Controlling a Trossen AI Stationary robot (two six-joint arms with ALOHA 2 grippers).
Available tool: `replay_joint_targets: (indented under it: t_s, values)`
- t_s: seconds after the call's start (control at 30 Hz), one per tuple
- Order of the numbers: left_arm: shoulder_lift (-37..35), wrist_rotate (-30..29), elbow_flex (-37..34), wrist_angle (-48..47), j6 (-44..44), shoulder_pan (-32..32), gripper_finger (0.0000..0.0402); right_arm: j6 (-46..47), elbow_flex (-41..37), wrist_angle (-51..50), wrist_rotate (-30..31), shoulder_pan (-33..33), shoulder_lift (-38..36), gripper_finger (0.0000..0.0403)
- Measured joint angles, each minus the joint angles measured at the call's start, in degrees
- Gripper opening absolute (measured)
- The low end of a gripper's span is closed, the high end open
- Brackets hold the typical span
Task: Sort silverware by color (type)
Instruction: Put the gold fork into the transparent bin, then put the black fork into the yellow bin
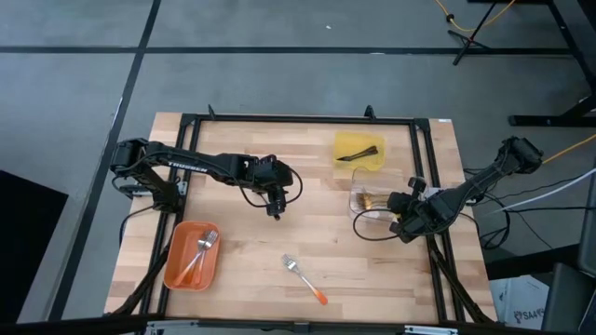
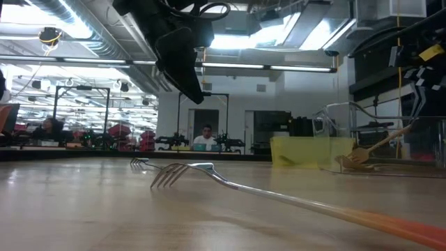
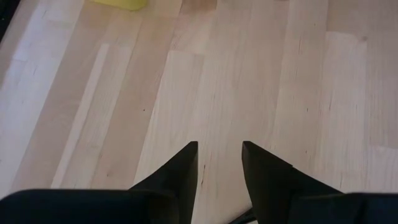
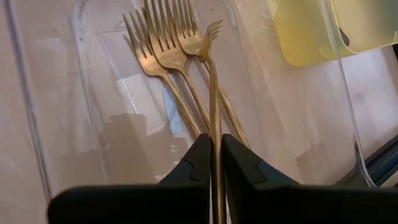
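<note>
Gold fork (image 4: 213, 93) pinched by the handle between the fingers of the right pincer (image 4: 216, 158), tines reaching into the clear tray (image 4: 56, 93). Beneath its head, more gold forks (image 4: 163, 56) lying side by side on the tray floor, tines pointing the same way. Seen from above, clear tray (image 1: 358, 207) near the table's right edge, with the right pincer (image 1: 402, 221) just at its right side. Beside that tray, toward the far edge, yellow tray (image 1: 358, 149) holding a dark utensil (image 1: 361, 154) laid diagonally.

Across the table, orange tray (image 1: 177, 265) near the front left corner, with orange-handled forks (image 1: 199, 253) resting inside; exact count hard to tell. Alone on bare wood toward the front centre, silver fork with orange handle (image 1: 305, 280), well apart from every tray; in the low view same fork (image 2: 209, 173) lying flat, tines curved downward.

Left pincer (image 1: 276, 210) hovering over the bare middle of the table (image 1: 242, 242), grasping nothing, fingers (image 3: 180, 171) spread apart with only wood grain between them.
</note>
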Motion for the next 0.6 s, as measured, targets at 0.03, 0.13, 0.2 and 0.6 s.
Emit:
replay_joint_targets:
  t_s: [0.03, 0.13, 0.2, 0.6]
  values:
    - [0.0, 0.0, 0.0, 0.0, 0.02, 0.02, 0.0118, 0.0, 0.0, 0.0, 0.0, 0.0, 0.0, 0.0017]
    - [0.0, 0.0, 0.0, 0.0, 0.01, 0.02, 0.0118, 0.0, 0.0, 0.0, -0.04, 0.0, 0.0, 0.0036]
    - [0.0, 0.0, 0.0, 0.0, 0.02, 0.0, 0.0118, 0.05, 0.0, 0.0, -0.04, 0.0, 0.0, 0.0054]
    - [0.0, 0.02, 0.0, 0.0, 0.02, 0.02, 0.0118, 0.09, 0.0, 0.0, -0.02, 0.0, 0.02, 0.0108]
